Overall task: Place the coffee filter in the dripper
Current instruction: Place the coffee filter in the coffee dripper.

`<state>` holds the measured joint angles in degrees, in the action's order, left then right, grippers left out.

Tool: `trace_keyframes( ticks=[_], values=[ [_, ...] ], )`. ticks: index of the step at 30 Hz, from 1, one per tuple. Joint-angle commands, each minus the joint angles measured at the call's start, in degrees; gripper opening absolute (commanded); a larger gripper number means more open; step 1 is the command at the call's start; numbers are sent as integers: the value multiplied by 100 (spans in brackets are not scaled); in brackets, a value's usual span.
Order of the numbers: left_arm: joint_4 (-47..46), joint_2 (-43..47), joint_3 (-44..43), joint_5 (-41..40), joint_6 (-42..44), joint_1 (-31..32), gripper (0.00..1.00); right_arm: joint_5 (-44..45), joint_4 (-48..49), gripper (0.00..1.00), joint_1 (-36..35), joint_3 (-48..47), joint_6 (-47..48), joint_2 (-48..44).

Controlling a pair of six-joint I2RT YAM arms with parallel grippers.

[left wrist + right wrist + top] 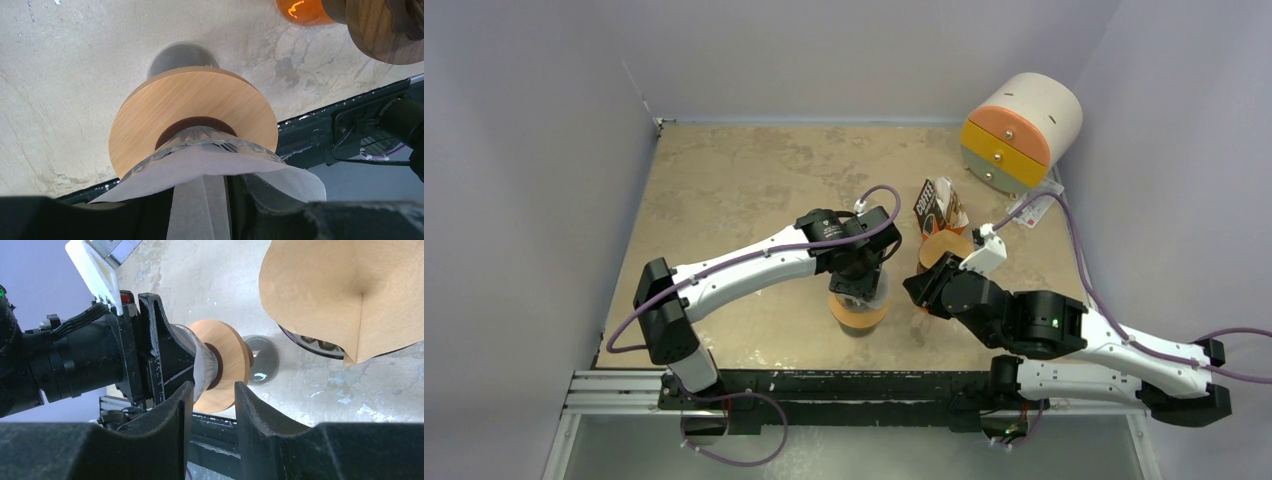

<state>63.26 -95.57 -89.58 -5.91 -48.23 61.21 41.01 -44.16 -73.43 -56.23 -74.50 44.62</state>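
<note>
The white coffee filter (pixel 200 167) sits inside the glass cone of the dripper (pixel 190 107), its rim flaring over the lip on the side nearest my left wrist camera. The dripper stands upright by its wooden collar on a dark vessel (pixel 180 57), near the front edge of the surface (pixel 75 75).

My left pincer (pixel 202 192) is directly over the cone's mouth, fingers spread, with the filter's folded seam running up between them. I came in from above so the paper would drop point-first into the cone. Whether the pads are touching the paper I cannot tell from here.

My right pincer (pixel 214 390) is up to the right of the dripper, well above the collar, fingers spread and holding nothing; the collar shows through the gap. I judge it is too high to steady the dripper so it does not tip while the paper is pushed in.

The stack of brown filters (pixel 325 295) lies behind, well out of the way.

I judge the placing nearly done. The risk is the flared edge riding up when the left arm lifts
</note>
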Motion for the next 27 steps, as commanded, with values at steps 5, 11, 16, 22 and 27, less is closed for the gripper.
trace_keyframes(
  ticks=[5,11,16,22,27],
  values=[
    [-6,54,-120,14,138,40,41,293,-97,40,22,-20,43,11],
    [-9,85,-236,140,197,49,41,295,-91,40,22,-29,93,20],
    [87,136,-376,139,194,49,31,349,-95,40,22,-3,141,-16],
    [213,200,-601,178,194,49,12,346,-88,41,22,33,179,-29],
    [344,191,-715,169,210,49,0,375,-118,41,24,24,220,-73]
  ],
)
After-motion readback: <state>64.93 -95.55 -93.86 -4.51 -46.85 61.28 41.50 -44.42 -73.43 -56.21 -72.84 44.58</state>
